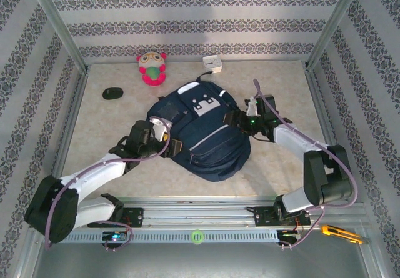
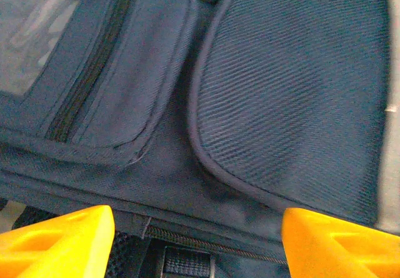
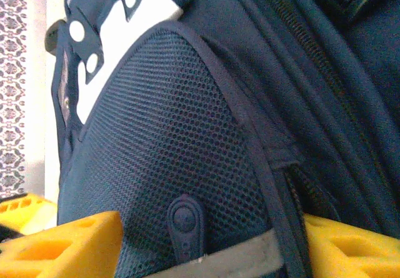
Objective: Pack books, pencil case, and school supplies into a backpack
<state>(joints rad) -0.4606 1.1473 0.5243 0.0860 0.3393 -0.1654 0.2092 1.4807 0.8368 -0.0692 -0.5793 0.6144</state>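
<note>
At the centre of the table: navy backpack (image 1: 203, 137) lying flat, with its white-grey patch (image 1: 206, 103) toward the far edge. Left gripper (image 1: 166, 142) is against the bag's left side. Right gripper (image 1: 230, 119) is against its right side, nearer the top. Top view is too coarse to read either jaw gap.

The wrist cams settle it:
- **Left wrist:** yellow fingers (image 2: 56, 240) sit at both bottom corners, jaws wide, bag fabric across the gap. A zipper (image 2: 87, 72) on a flapped pocket is to the left, a piped textured panel (image 2: 294, 90) to the right. Can't tell whether the pads touch.
- **Right wrist:** yellow fingers (image 3: 62, 243) are also wide apart. A mesh side pocket (image 3: 169, 147) and a rubber zipper pull (image 3: 186, 225) lie between them, with the patch at upper left.

Top view adds the surroundings:
- plush toy (image 1: 152, 67) and small white box (image 1: 212, 62) at the far edge
- black oval object (image 1: 113, 93) toward the far-left corner
- yellow utility knife (image 1: 340, 233) just past the near-right corner
</note>
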